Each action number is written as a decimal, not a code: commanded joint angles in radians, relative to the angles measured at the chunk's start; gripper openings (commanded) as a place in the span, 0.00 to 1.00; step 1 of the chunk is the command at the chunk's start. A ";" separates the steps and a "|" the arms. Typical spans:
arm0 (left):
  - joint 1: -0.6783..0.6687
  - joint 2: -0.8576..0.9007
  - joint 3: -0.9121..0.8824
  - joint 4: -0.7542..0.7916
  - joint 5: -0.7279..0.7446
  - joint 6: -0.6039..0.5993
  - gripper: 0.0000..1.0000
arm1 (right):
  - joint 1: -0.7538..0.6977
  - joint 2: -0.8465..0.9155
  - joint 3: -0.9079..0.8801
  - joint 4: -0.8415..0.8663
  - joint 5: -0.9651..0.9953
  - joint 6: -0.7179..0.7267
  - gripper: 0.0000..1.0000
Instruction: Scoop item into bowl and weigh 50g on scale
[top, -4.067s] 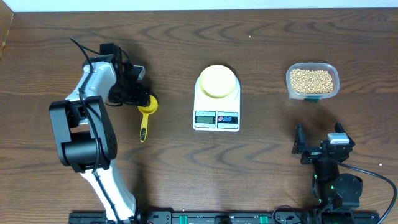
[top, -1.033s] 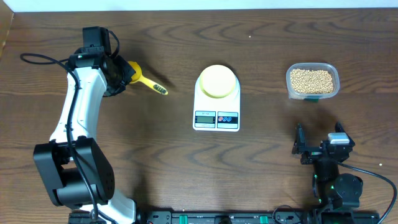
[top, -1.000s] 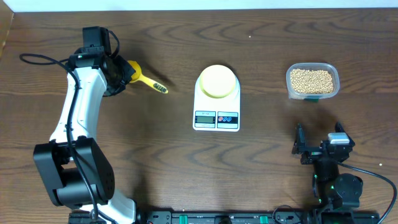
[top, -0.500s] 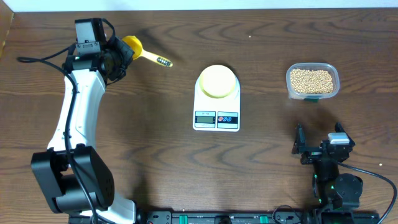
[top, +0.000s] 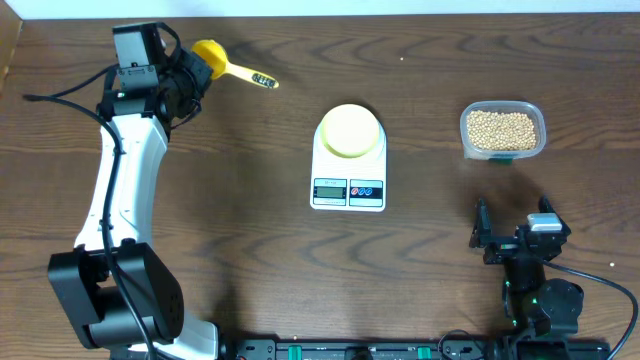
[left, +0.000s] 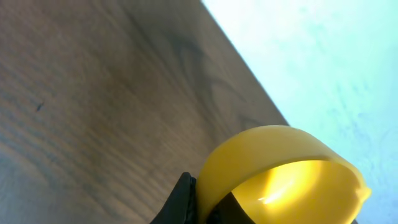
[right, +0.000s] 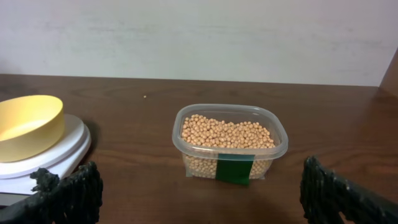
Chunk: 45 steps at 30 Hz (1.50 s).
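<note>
My left gripper (top: 193, 62) is shut on the cup of a yellow long-handled scoop (top: 212, 52) at the table's far left, its handle pointing right. In the left wrist view the empty scoop cup (left: 280, 168) fills the lower right, pinched at its rim by a black finger (left: 181, 202). A pale yellow bowl (top: 349, 130) sits empty on the white scale (top: 348, 192) at mid-table. Tan beans (top: 502, 128) fill a clear tub (top: 537, 142) at the right. My right gripper (top: 513, 218) rests open near the front edge, facing the beans (right: 227, 132), with the bowl (right: 25, 124) and the scale (right: 65, 149) to its left.
The table's far edge and a pale wall lie just behind the scoop. A green label (right: 235, 169) marks the front wall of the tub (right: 273, 148). Bare brown wood lies between the scoop and the scale.
The left arm has carried the scoop away from me toward the table's far-left corner, with the handle swung to point right. The right arm has not moved.
</note>
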<state>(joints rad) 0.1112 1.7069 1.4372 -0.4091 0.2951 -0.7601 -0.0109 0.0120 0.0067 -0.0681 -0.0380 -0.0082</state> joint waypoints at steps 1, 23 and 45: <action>0.003 -0.028 0.012 0.014 0.015 -0.015 0.08 | -0.008 -0.006 -0.002 -0.003 -0.006 0.000 0.99; 0.003 -0.028 0.012 0.021 0.016 -0.095 0.08 | -0.008 -0.006 -0.002 -0.003 -0.006 0.004 0.99; 0.003 -0.028 0.011 0.018 0.015 -0.095 0.08 | -0.008 -0.006 -0.001 0.078 0.047 0.090 0.99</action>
<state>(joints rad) 0.1108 1.7054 1.4372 -0.3889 0.3092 -0.8425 -0.0109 0.0120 0.0067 -0.0113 -0.0216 0.0368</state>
